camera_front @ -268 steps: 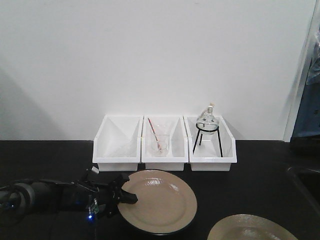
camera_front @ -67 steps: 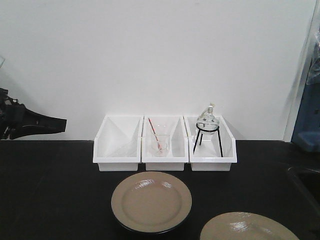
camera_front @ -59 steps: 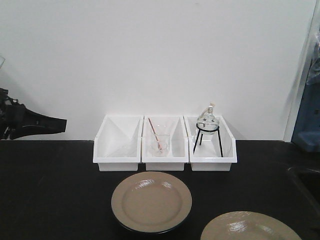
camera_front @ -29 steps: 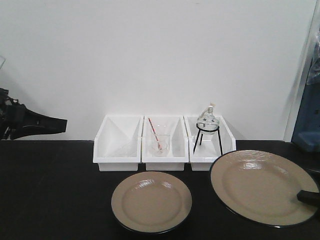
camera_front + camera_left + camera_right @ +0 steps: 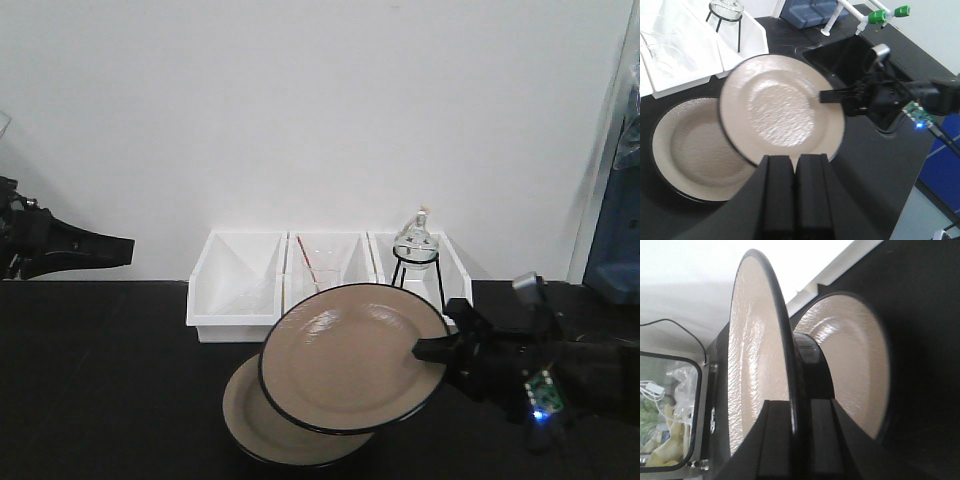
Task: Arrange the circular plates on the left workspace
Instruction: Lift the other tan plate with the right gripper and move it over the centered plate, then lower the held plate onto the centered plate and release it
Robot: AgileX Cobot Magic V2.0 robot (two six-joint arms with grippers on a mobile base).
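Observation:
One beige circular plate (image 5: pixel 268 440) lies flat on the black countertop (image 5: pixel 100 380) in front of the bins. The other plate (image 5: pixel 350 355) hangs tilted above it and overlaps it, hiding its far half. My right gripper (image 5: pixel 425 350) is shut on the right rim of this raised plate. In the right wrist view the fingers clamp the thin black rim (image 5: pixel 799 402), with the lying plate (image 5: pixel 850 370) behind. My left gripper (image 5: pixel 795 159) is shut and empty, raised at the far left (image 5: pixel 120 247), well away from both plates (image 5: pixel 782 107).
Three white bins (image 5: pixel 235 285) line the wall behind the plates. The middle one holds a beaker with a red rod (image 5: pixel 318 268), the right one a glass flask on a black stand (image 5: pixel 415 245). A recessed sink (image 5: pixel 850 52) lies to the right.
The right arm has lifted the second plate from the front right and carried it left over the lying plate. The left arm has moved up to the left edge.

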